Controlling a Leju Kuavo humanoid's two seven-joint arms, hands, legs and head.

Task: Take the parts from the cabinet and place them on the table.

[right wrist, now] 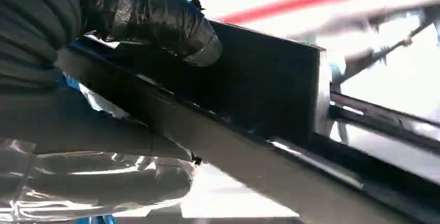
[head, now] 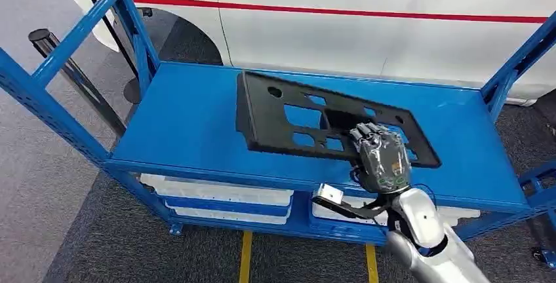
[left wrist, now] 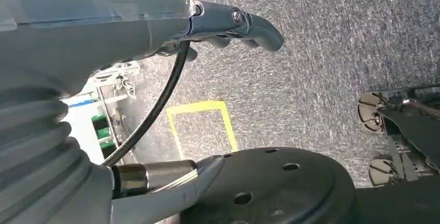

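Note:
A flat black part [head: 262,116] with several cutouts lies on the top shelf of the blue cabinet [head: 183,119], its far left end slightly raised. My right hand [head: 380,155] grips the part's near edge toward its right end. In the right wrist view the thumb [right wrist: 155,16] lies over the black part [right wrist: 270,94] and the wrapped fingers [right wrist: 93,177] sit beneath its edge. In the left wrist view my left hand [left wrist: 228,22] hangs over the grey carpet with its thumb stretched out and nothing in it.
Blue uprights [head: 65,40] [head: 518,60] frame the shelf's ends. White bins [head: 223,201] sit on the lower shelf. A white car with a red stripe [head: 328,27] stands right behind. Yellow floor lines [head: 246,257] run under the cabinet. A black pole [head: 72,67] leans at the left.

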